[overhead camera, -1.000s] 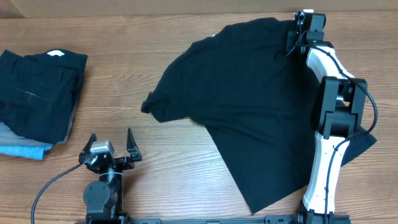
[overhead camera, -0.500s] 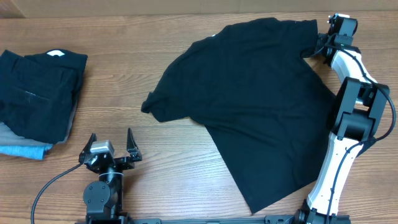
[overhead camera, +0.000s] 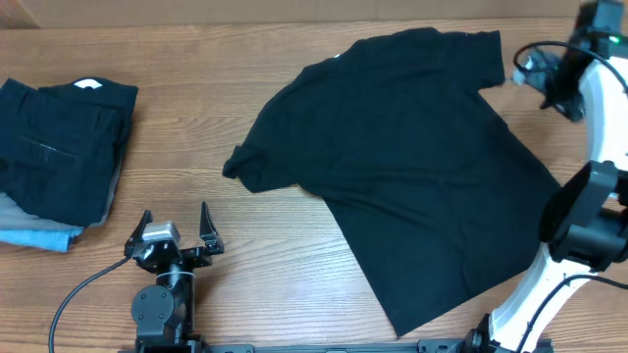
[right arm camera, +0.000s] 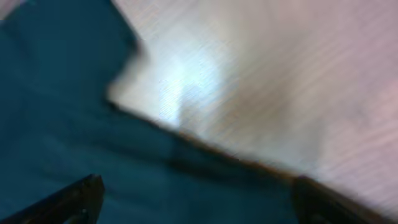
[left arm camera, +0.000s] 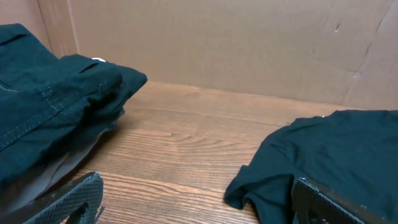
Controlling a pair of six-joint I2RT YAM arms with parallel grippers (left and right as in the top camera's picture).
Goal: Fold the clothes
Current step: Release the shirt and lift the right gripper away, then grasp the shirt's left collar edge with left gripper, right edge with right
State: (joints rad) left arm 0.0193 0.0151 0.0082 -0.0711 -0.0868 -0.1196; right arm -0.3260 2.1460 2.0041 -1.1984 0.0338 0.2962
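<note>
Lying spread open for folding: black T-shirt, its edge just beside right gripper, jaws wide, holding nothing; left gripper idle, jaws wide, shirt well apart.

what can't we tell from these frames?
- Right wrist view: motion blur; shirt edge and table are smears.
- Overhead: shirt's lower right corner hidden behind the right arm.
- Overhead: right gripper small, near the frame edge; finger contact unreadable.
- Left wrist view: folded pile cut off by left edge; item count unclear.
</note>
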